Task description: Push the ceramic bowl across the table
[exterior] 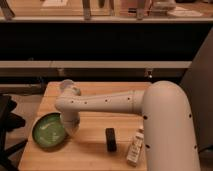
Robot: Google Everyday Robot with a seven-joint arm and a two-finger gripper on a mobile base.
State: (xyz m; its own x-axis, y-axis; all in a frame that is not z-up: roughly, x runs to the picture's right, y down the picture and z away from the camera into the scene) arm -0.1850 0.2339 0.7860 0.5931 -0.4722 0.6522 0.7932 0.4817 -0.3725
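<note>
Bowl (49, 132) seen on desk (90, 148), near front corner at picture's left. Hand (70, 128) held low at bowl's rim, on side facing block (111, 139) and bottle (135, 148). Contact not resolved: touching or just beside. Whether hand is apart or together cannot be told. Bowl round, no long axis. Bowl lies picture-left of hand, so push judged to go that way. Little desk left there before edge.

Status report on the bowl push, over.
Gripper low beside green ceramic bowl. Bowl near wooden table edge. Small black block, white bottle off to side, apart.
</note>
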